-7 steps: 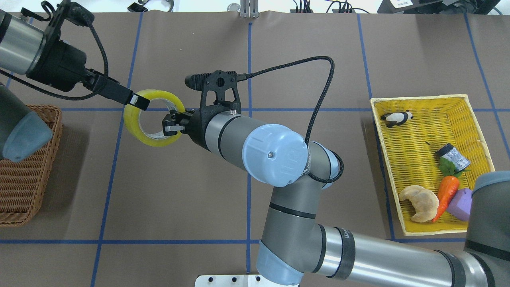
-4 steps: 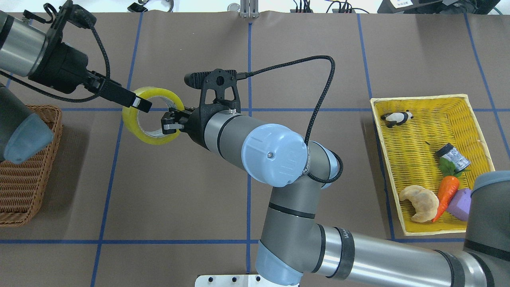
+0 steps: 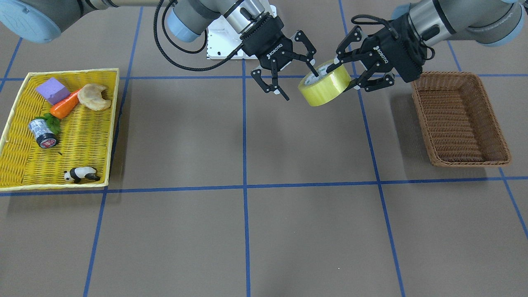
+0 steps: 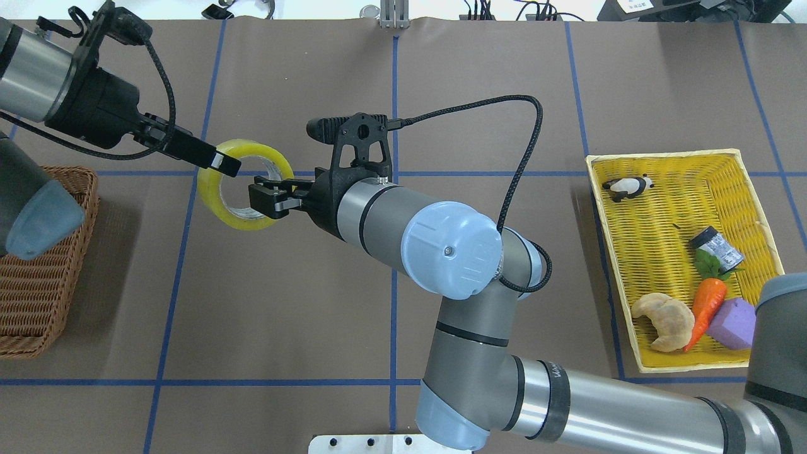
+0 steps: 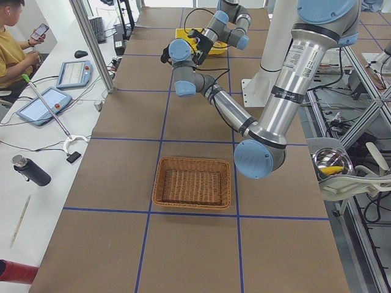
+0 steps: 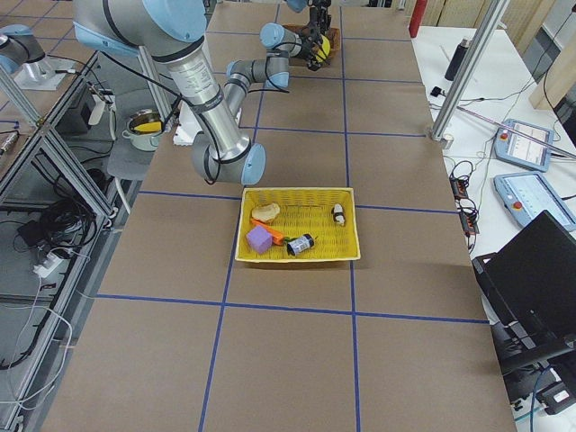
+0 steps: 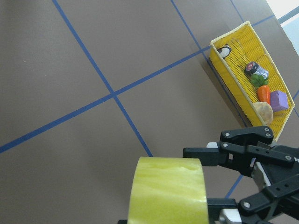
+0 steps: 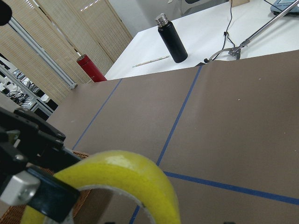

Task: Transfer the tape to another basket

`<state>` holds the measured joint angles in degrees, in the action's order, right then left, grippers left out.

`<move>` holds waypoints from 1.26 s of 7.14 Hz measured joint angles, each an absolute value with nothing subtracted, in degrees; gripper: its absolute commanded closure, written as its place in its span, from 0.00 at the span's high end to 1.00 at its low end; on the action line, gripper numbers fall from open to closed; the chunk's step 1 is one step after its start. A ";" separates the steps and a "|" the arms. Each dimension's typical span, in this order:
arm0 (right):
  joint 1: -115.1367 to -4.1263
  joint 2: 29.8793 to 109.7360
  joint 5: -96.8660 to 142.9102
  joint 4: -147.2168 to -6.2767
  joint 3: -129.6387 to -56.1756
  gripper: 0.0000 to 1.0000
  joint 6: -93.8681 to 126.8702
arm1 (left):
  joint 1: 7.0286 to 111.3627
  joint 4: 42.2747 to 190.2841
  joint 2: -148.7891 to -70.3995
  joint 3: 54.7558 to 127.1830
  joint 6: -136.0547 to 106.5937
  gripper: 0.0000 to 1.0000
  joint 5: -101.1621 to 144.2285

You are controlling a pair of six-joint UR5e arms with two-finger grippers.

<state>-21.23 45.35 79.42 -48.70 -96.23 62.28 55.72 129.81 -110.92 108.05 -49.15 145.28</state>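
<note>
The yellow-green tape hangs above the table, left of the brown wicker basket in the front view. My left gripper is shut on the tape's wall, one finger on each flat side of the ring. In the overhead view it grips the ring's upper left edge, with the gripper reaching from the left. My right gripper is open wide, one fingertip by the tape's core, not clamping it. The tape also shows in the left wrist view and the right wrist view.
The brown basket lies at the overhead view's left edge, partly under my left arm. A yellow woven tray at the right holds a panda figure, a small can, a carrot, a croissant and a purple block. My right arm's elbow spans the table's middle.
My right gripper has opened and let go of the tape, and its wrist has drawn back a little to the right. My left gripper still holds the tape in about the same place.
</note>
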 measured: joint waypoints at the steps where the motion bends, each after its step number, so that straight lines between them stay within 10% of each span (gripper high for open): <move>1: -21.24 45.84 79.46 -48.46 -96.45 1.00 62.33 | 55.72 129.81 -110.92 108.00 -49.22 0.00 145.28; 9: -32.33 57.37 90.18 -57.17 -103.46 1.00 62.48 | 56.10 129.81 -108.80 106.57 -48.96 0.00 145.34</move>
<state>-32.33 57.37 90.18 -57.17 -103.46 62.48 56.10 129.81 -108.80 106.57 -48.96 145.34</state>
